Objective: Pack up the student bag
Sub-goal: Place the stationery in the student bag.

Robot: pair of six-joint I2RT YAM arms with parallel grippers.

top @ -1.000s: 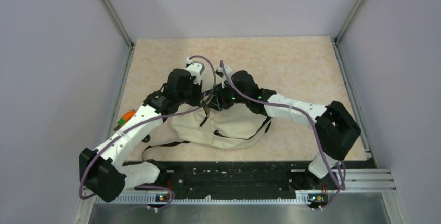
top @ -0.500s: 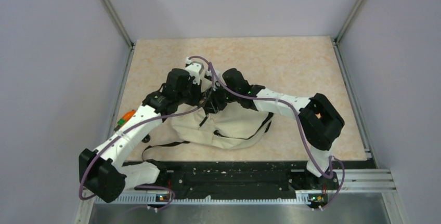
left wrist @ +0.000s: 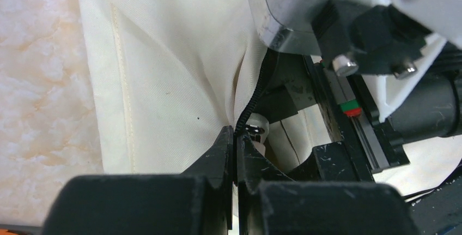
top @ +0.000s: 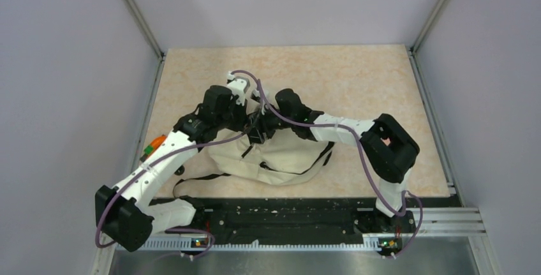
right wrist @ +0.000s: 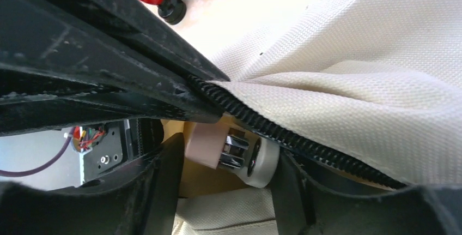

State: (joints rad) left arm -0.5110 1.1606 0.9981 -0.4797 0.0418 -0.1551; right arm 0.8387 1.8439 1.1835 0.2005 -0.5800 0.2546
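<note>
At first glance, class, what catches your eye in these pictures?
The cream student bag lies in the middle of the table. At its far edge, the left gripper is pinched shut on the black zipper edge. A small pink and whitish item with metal parts sits between the jaws of the right gripper.

The table (top: 357, 77) has a pale peach, marbled top, evenly lit, with only soft shadows. Behind it stands a plain lilac-grey back wall (top: 281, 0). A left wall (top: 57, 96) and a right wall (top: 491, 96) of the same colour close in its sides. From its far corners rise a left post (top: 137, 13) and a right post (top: 440, 10) (both silver metal, leaning outward in this view). Along its near edge runs a black strip (top: 287, 214), speckled white, then a toothed rail (top: 287, 244) and a dull steel sheet (top: 287, 263).
</note>
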